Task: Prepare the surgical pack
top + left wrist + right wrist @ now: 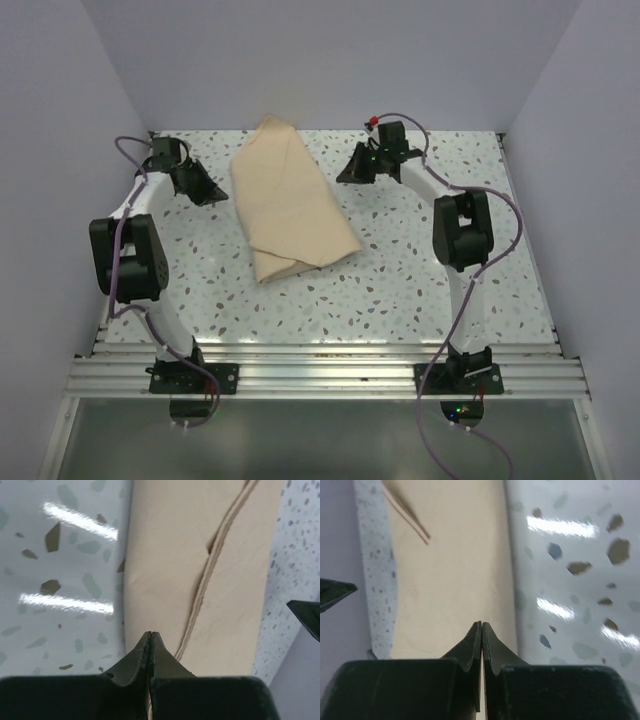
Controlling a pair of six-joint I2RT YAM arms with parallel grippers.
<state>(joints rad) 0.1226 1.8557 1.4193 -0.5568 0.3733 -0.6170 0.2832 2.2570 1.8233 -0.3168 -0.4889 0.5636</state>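
Toward the far middle of the speckled table (400, 290), the folded tan sheet (295, 205) is laid flat, with layered edges seen across its top. The left gripper (208, 190) is held just beside the sheet's left edge, and the right gripper (350, 170) just beside its far right edge. Both pairs of fingers are pressed together at the tips; nothing is seen clamped between them.
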